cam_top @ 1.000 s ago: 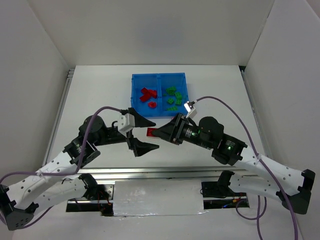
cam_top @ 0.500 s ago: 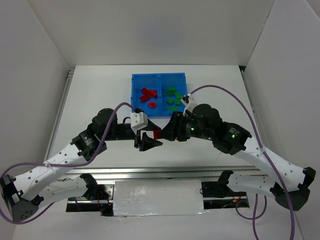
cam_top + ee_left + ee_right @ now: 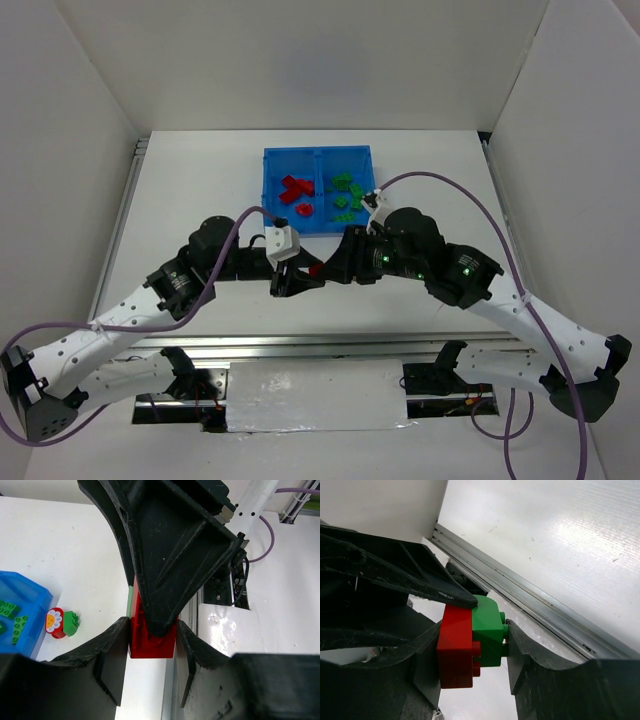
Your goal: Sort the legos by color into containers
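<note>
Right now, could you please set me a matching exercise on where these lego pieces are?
1. loose red plastic bricks
2. loose green plastic bricks
3. joined red-and-green brick pair
4. red daisy-printed piece

A. white table, beside translucent blue plastic tray
B. tray's left compartment
C. between left end effector and right end effector
D. tray's right compartment

Pairs: 1-B, 2-D, 3-C, 4-A

Tray [image 3: 290, 152]: translucent blue, centre divider, flat on the table.
Left compartment [image 3: 278, 170]: red bricks [image 3: 295, 190], loose.
Right compartment [image 3: 362, 168]: green bricks [image 3: 348, 195], loose.
Joined red-green pair [image 3: 470, 642]: clamped between left gripper [image 3: 152, 647] and right gripper [image 3: 472, 650].
Red flower piece [image 3: 54, 622], touching a green brick [image 3: 71, 622]: just beside the tray.
</note>
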